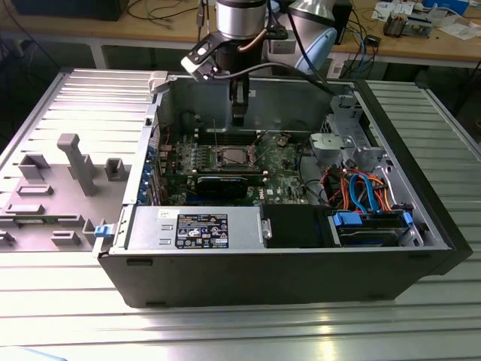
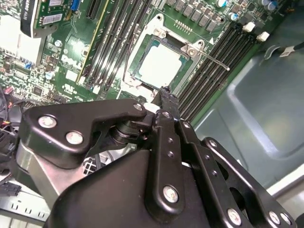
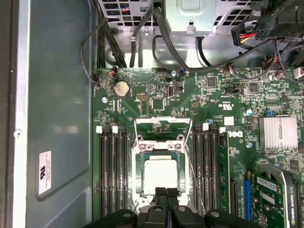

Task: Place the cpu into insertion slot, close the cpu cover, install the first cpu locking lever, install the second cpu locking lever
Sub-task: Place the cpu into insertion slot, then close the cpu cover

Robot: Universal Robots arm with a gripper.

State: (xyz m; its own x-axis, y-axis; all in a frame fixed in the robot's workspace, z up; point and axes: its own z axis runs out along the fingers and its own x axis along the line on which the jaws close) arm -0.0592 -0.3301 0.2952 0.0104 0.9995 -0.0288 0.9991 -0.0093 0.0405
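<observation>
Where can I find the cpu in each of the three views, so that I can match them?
Exterior view: the cpu lies on the motherboard, under the gripper.
First wrist view: the cpu between the memory slots, just ahead of the gripper.
Second wrist view: the cpu, silver-framed, just beyond the gripper.
Shared landmark: the black graphics card, near the cpu.

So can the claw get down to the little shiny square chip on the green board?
Probably yes. The black claw hangs right over the silvery square chip, and nothing lies between them. The long black memory slots on either side sit low, so they should not block it.
</observation>
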